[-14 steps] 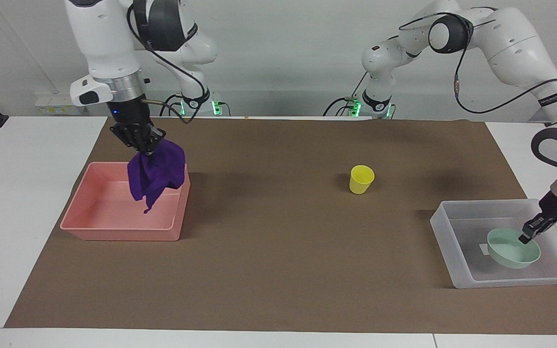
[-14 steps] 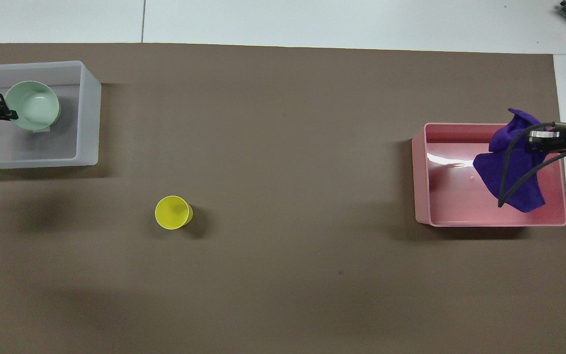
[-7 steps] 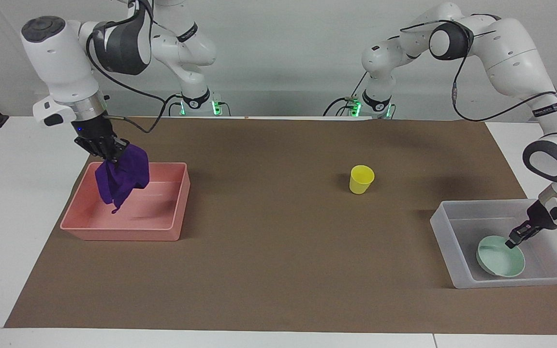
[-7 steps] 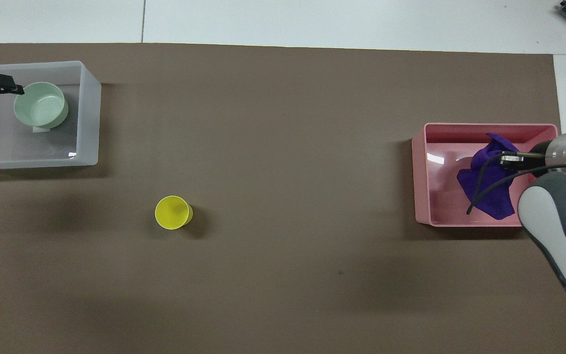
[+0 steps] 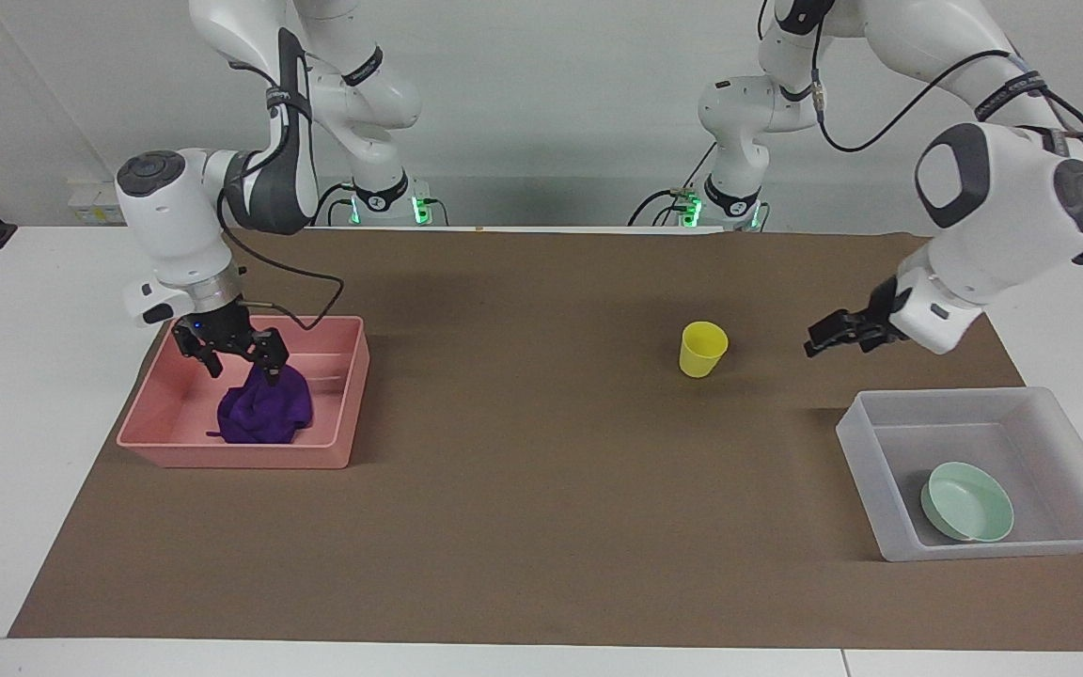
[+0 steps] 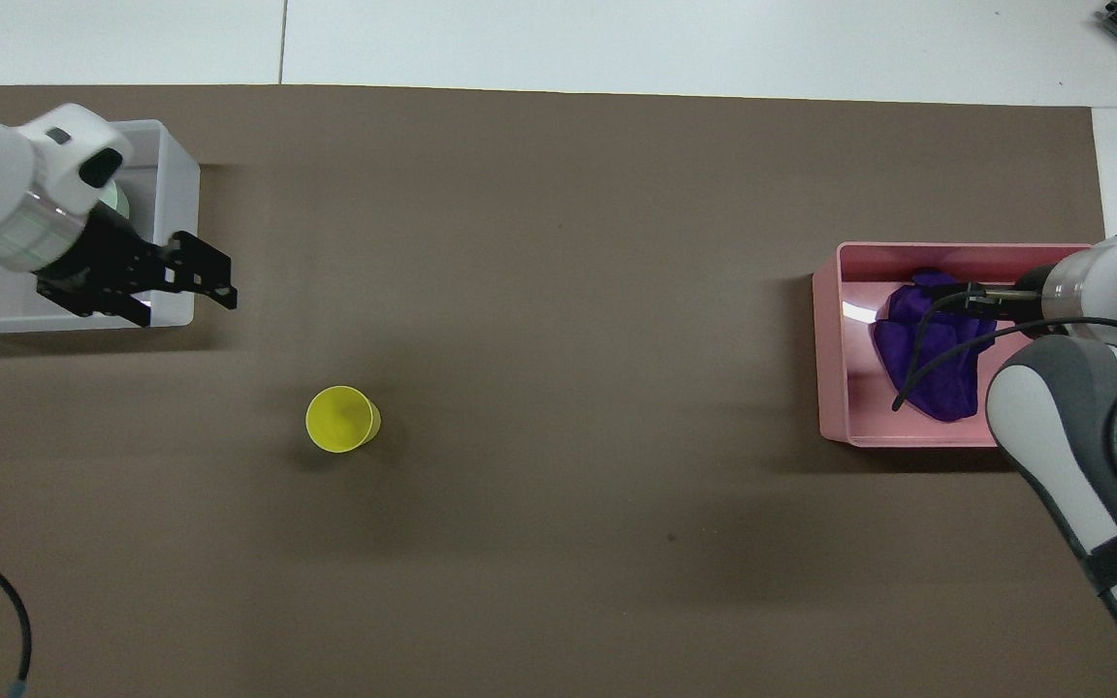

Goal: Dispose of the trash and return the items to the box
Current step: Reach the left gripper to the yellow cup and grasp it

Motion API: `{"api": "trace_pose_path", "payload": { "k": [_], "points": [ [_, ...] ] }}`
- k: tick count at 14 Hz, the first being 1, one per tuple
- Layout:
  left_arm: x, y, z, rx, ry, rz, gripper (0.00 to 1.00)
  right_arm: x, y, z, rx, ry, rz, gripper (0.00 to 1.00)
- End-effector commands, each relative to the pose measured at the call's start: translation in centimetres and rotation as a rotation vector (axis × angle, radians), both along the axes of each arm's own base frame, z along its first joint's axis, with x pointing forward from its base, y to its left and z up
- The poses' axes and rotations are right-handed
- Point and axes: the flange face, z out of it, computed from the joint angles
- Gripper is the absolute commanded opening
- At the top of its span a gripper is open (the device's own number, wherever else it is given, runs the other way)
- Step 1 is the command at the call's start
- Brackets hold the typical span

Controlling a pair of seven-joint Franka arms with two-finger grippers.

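The purple cloth (image 5: 264, 414) lies crumpled in the pink tray (image 5: 346, 374); it also shows in the overhead view (image 6: 896, 334). My right gripper (image 5: 243, 362) is open just above the cloth and holds nothing. The mint-green bowl (image 5: 966, 503) sits in the translucent box (image 5: 866, 423). The yellow cup (image 5: 702, 349) stands upright on the brown mat, nearer to the robots than the box. My left gripper (image 5: 816, 340) is open and empty in the air over the mat between the cup and the box. In the overhead view my left gripper (image 6: 195, 291) covers the box's corner (image 6: 180, 184).
The brown mat (image 5: 523, 470) covers most of the white table. The pink tray (image 6: 830, 339) stands at the right arm's end, the box at the left arm's end. The cup (image 6: 340, 419) stands alone on the mat.
My right gripper lowered into the pink tray and let go of the cloth, which now lies there. My left gripper let go of the bowl, rose out of the box and moved toward the cup.
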Motion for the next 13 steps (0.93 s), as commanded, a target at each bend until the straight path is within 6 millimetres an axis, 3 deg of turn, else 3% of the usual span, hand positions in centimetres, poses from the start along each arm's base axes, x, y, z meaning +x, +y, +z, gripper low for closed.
{"api": "trace_pose_path", "payload": {
  "k": [1, 3, 6, 7, 9, 10, 12, 13],
  "points": [
    [-7.0, -2.7, -3.9, 0.027, -0.059, -0.039, 1.00, -0.1, 3.7, 3.7, 0.008, 0.012, -0.041, 1.00],
    [-9.6, -4.4, -7.9, 0.034, -0.089, -0.067, 1.00, -0.5, 5.6, 6.6, 0.016, 0.022, -0.072, 1.00],
    [-10.4, -5.6, -10.9, 0.037, -0.111, -0.083, 1.00, -1.0, 6.6, 11.6, 0.029, 0.042, -0.093, 1.00],
    [-10.3, -5.7, -11.6, 0.038, -0.105, -0.085, 0.85, -1.2, 6.4, 13.5, 0.031, 0.046, -0.096, 1.00],
    [-10.4, -6.0, -13.0, 0.043, -0.072, -0.095, 0.30, -1.8, 5.8, 16.3, 0.029, 0.055, -0.108, 1.00],
    [-10.3, -6.2, -13.7, 0.045, -0.060, -0.096, 0.12, -2.3, 5.4, 17.4, 0.031, 0.048, -0.117, 1.00],
    [-9.8, -5.8, -15.2, 0.050, -0.028, -0.087, 0.00, -3.2, 4.6, 18.6, 0.029, 0.053, -0.134, 1.00],
    [-9.7, -5.6, -15.5, 0.051, -0.021, -0.080, 0.00, -3.6, 3.7, 19.1, 0.030, 0.051, -0.150, 1.00]
  ]
}}
